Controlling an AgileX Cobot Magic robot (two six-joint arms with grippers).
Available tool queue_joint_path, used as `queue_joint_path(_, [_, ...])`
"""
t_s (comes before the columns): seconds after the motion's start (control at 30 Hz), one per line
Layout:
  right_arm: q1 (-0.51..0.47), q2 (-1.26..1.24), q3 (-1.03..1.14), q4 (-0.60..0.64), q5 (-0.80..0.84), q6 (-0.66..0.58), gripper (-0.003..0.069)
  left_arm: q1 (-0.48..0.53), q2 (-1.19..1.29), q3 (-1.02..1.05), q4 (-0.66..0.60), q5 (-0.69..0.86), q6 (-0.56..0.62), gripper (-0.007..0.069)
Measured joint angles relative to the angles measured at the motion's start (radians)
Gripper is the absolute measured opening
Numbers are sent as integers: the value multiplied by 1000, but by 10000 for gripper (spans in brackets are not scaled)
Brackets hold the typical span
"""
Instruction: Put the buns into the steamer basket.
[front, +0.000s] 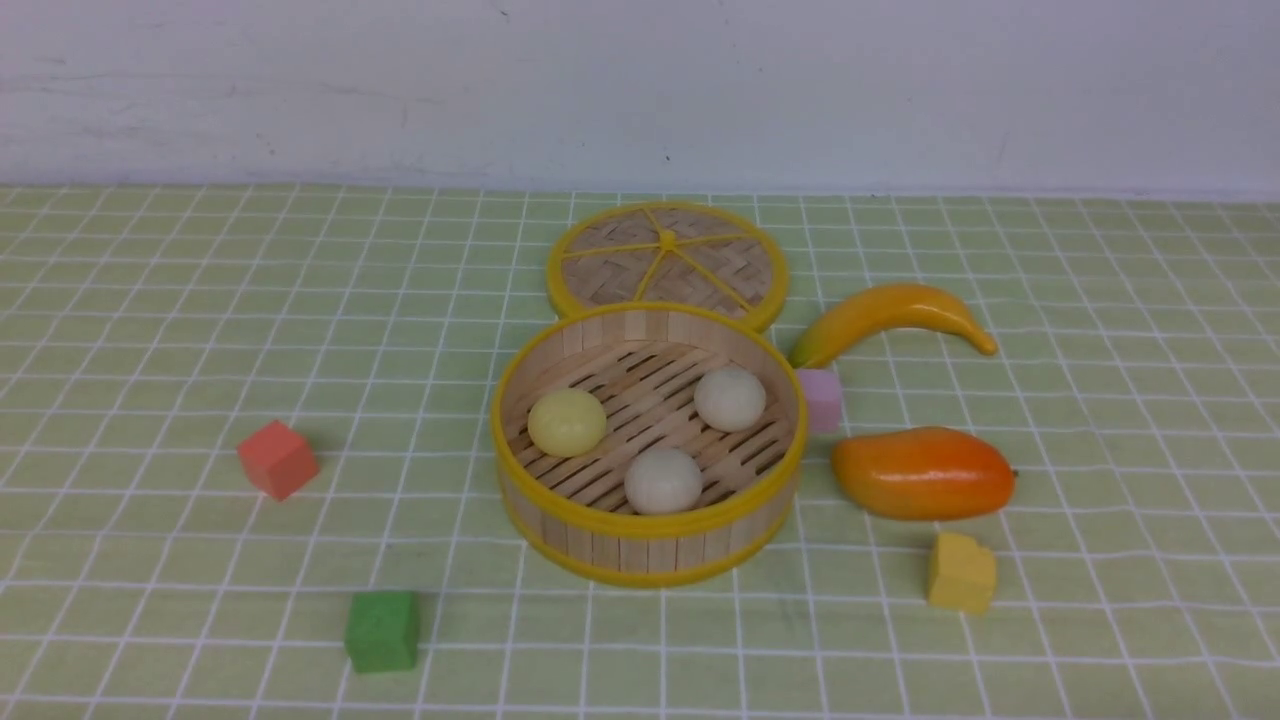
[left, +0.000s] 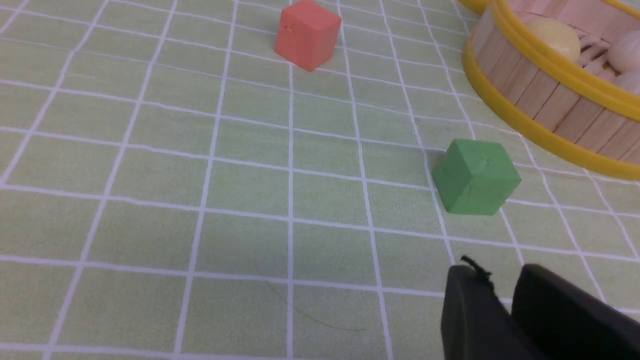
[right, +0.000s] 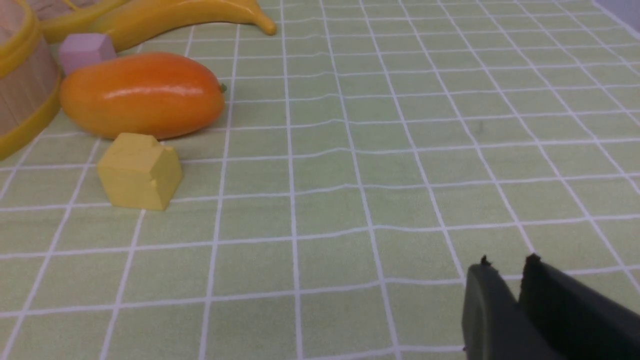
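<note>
The steamer basket (front: 640, 548) stands mid-table with three buns on its slatted floor: a pale yellow bun (front: 567, 421) on the left, an off-white bun (front: 730, 398) at the back right and another off-white bun (front: 663, 480) at the front. Neither arm shows in the front view. In the left wrist view my left gripper (left: 502, 274) hovers over bare cloth near the green cube (left: 475, 176), its fingertips slightly apart with nothing between them; the basket wall (left: 540, 100) lies beyond. My right gripper (right: 507, 266) is likewise slightly open and empty, away from the basket's edge (right: 20, 95).
The woven lid (front: 668, 262) lies flat behind the basket. A banana (front: 890, 315), a pink cube (front: 822, 398), an orange mango (front: 922, 472) and a yellow cube (front: 961, 572) sit to the basket's right. A red cube (front: 277, 458) and the green cube (front: 382, 630) sit to its left.
</note>
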Motion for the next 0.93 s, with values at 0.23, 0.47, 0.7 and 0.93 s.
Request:
queue_joint_path(0.23, [0, 0, 0, 0, -1, 0, 118, 0, 0, 0, 0, 0, 0, 137])
queue_joint_path(0.47, [0, 0, 0, 0, -1, 0, 127, 0, 0, 0, 0, 0, 0, 141])
queue_joint_path(0.7, [0, 0, 0, 0, -1, 0, 134, 0, 0, 0, 0, 0, 0, 141])
queue_joint_path(0.93, [0, 0, 0, 0, -1, 0, 144, 0, 0, 0, 0, 0, 0, 146])
